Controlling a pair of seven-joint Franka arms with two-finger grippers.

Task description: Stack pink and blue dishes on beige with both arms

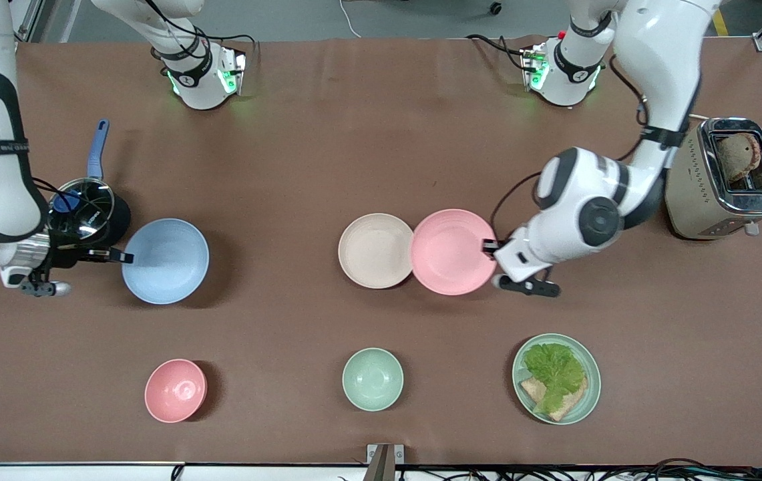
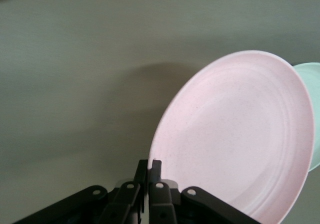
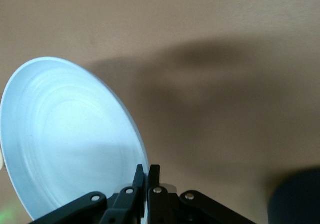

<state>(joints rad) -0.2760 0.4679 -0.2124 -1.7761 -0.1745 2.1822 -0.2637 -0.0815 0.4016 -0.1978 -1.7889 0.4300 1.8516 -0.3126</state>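
The cream-beige plate lies flat at the table's middle. The pink plate is beside it toward the left arm's end, its rim overlapping the beige plate's edge. My left gripper is shut on the pink plate's rim and holds it tilted. The blue plate is toward the right arm's end. My right gripper is shut on its rim, and the plate casts a shadow on the table.
A pot with a blue handle sits under the right arm's wrist. A toaster stands at the left arm's end. Nearer the front camera are a pink bowl, a mint-green bowl and a mint-green plate with lettuce and bread.
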